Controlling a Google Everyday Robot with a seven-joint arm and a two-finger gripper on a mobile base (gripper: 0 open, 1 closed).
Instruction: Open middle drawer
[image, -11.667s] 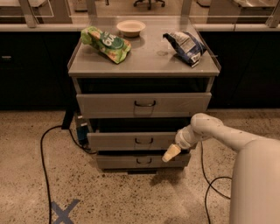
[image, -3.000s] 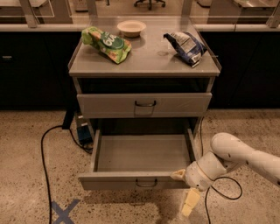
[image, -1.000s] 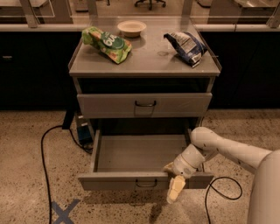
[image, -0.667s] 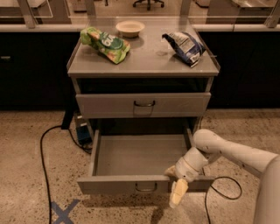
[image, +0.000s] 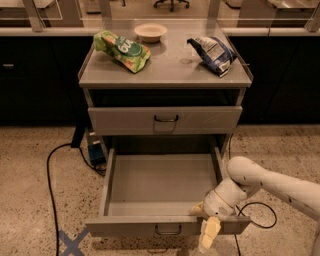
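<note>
Mid-frame on speckled floor: a grey desk. Pulled far out of it toward the camera, the middle drawer, long axis running left to right, front and wire handle facing the viewer, plain grey inside. Above it, shut, the upper drawer. Reaching in from the right, a white arm, ending in the pincer against the right part of the drawer front; it is open. On the desk top: green bag left, blue-white bag right, bowl at the back.

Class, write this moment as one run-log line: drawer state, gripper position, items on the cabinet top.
middle drawer: open, nothing inside | gripper: at its front edge, right of handle | cabinet top: green bag, bowl, blue bag
</note>
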